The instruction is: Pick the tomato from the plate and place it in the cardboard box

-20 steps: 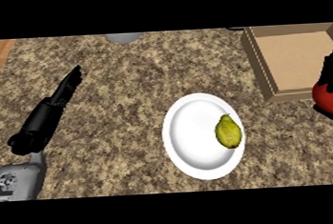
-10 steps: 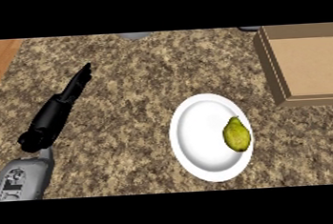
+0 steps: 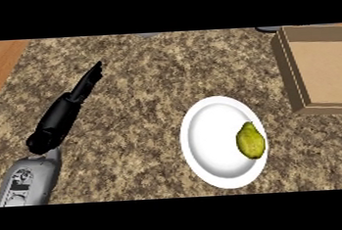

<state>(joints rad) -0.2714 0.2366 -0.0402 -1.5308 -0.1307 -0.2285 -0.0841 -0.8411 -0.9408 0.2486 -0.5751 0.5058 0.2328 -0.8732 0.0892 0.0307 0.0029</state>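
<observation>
Plate — yellow-green fruit on it | cardboard box near | left hand — straight-fingered, empty

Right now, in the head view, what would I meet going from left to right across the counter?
The left hand with straight fingers → plate, a yellow-green fruit on its right side → cardboard box.
</observation>
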